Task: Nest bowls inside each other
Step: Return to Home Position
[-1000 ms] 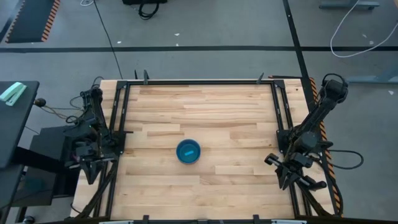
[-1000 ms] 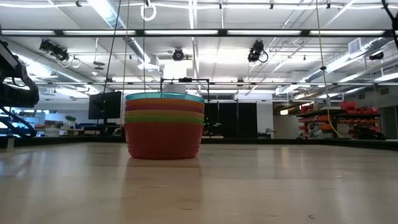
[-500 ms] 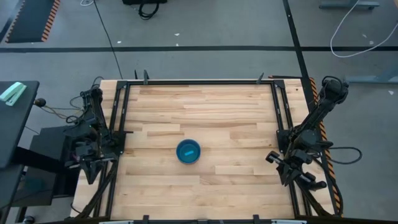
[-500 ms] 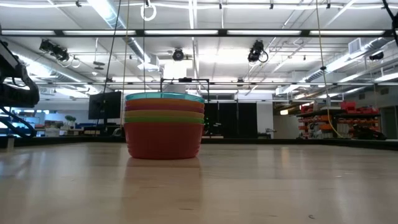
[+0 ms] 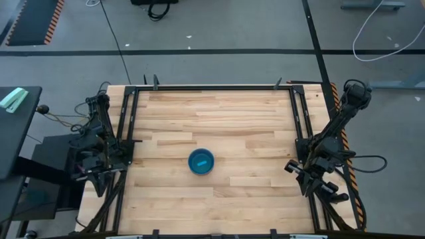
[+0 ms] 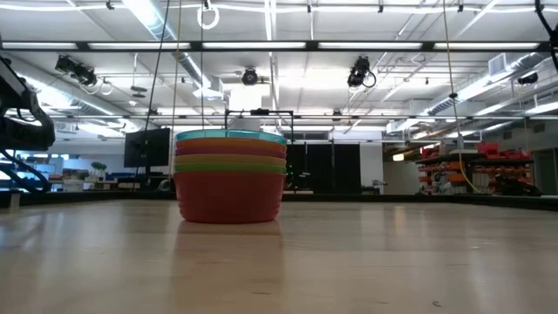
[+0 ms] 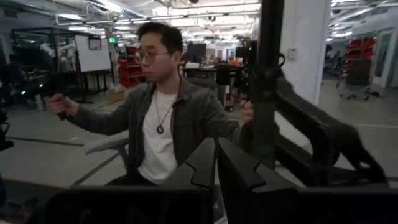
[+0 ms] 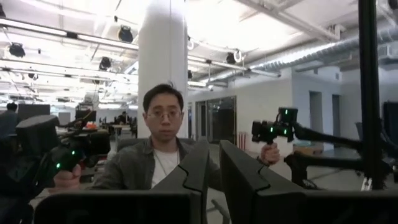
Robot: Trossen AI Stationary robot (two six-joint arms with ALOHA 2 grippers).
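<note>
Left arm folded at table point(image 5: 252, 133) left edge, right arm at right edge. Left gripper: fingers pressed together; right gripper: fingers slightly open. Bowls point(image 5: 201, 161) nested, one stack mid-table. From above only blue top shows, rest hidden.

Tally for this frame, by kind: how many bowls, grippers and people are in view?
Bowls: 5, nested in one stack, with the blue bowl on top
Grippers: 2, the left gripper and the right gripper, each parked beside the table
People: 1, a person beyond the table
Total: 8
</note>
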